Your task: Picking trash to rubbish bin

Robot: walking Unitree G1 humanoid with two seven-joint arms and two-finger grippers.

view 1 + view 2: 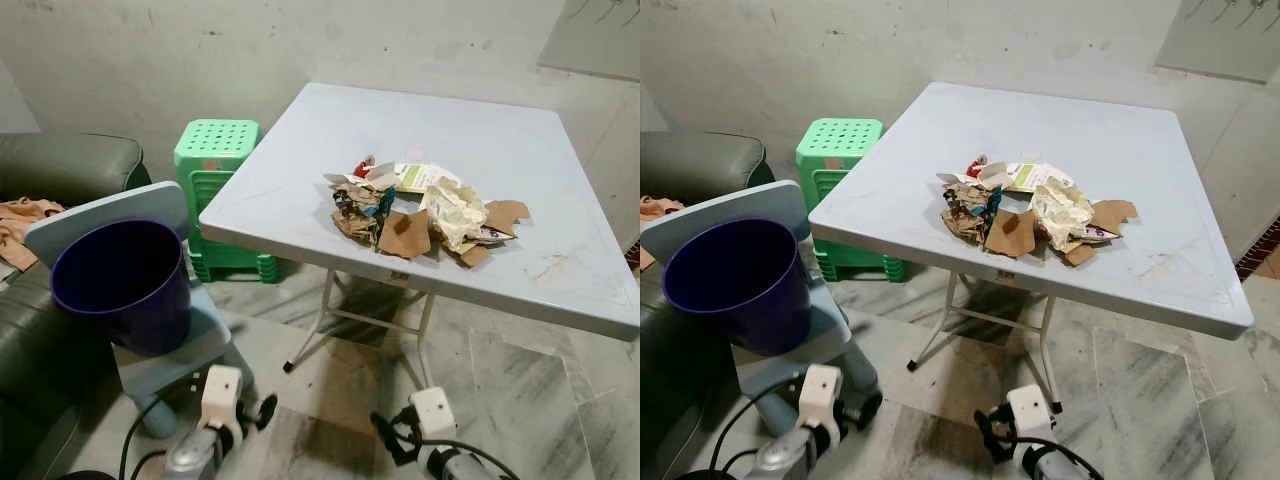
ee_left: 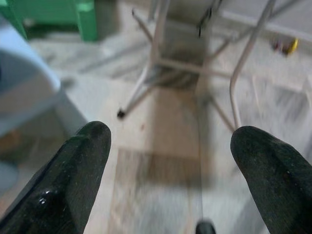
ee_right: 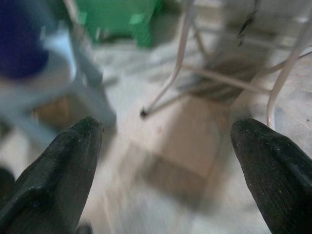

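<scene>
None of the trash binned yet: the whole heap sits on the table.

Crumpled paper and cardboard scraps lie near the grey folding table's front edge; the purple rubbish bin stands well apart on a pale blue chair, its inside shadowed. Left gripper and right gripper hang low over the floor, fingers spread wide, holding nothing.

Pale grey folding desk across centre and right of the frame, on thin white legs. Heaped right of centre on its top: crumpled trash of brown cardboard scraps, cream paper and printed wrappers. Below, marbled floor carrying a light blue chair at lower left and green stools at upper left.
</scene>
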